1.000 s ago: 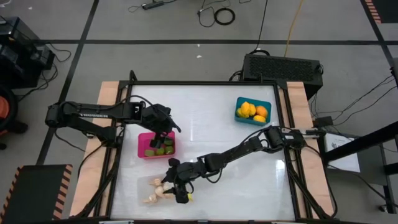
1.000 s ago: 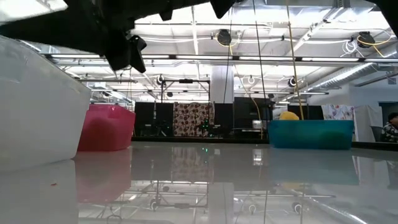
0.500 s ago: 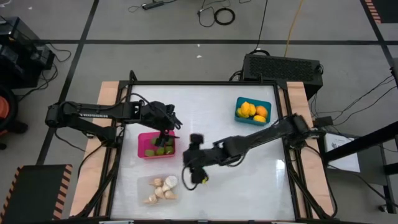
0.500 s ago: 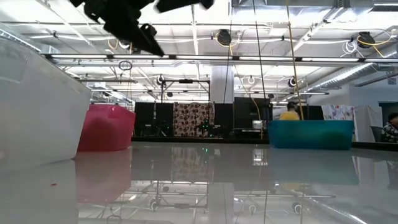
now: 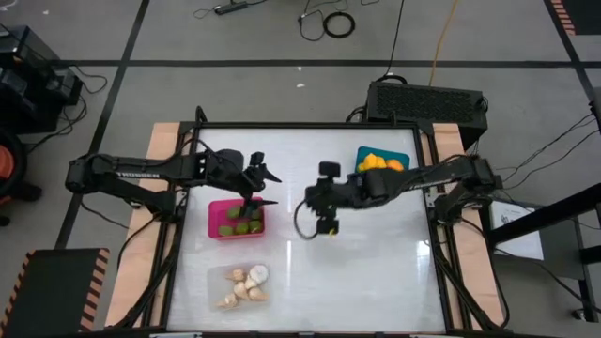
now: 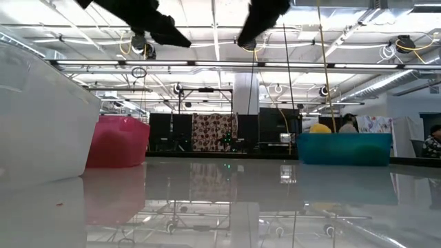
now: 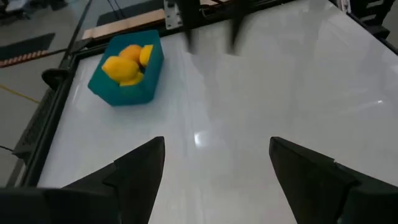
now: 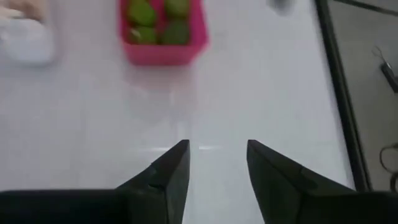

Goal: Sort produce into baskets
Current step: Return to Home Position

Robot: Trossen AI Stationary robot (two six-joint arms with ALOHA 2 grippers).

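High view, left gripper: the left gripper hangs over the far rim of the pink bin, jaws spread wide and empty.
High view, right gripper: the right gripper is over the bare table, well apart from every bin. Its jaws are too small to read here.
High view, produce: green fruits lie in the pink bin just below the left jaws. Garlic bulbs lie in the clear bin. Yellow fruits lie in the teal bin, which the right arm partly hides.
Low view: both arms are dark shapes cut off at the upper edge, jaws unreadable. The clear bin is cropped and its contents cannot be made out. One yellow fruit shows over the teal rim.
Left wrist view: fingers stand far apart with nothing between them. The teal bin lies well ahead, off to one side of the jaws. The right arm beyond is a blur.
Right wrist view: fingers are parted by a modest gap, holding nothing. The pink bin sits ahead of the jaws, cut off at the edge. The clear bin is a blurred white patch.
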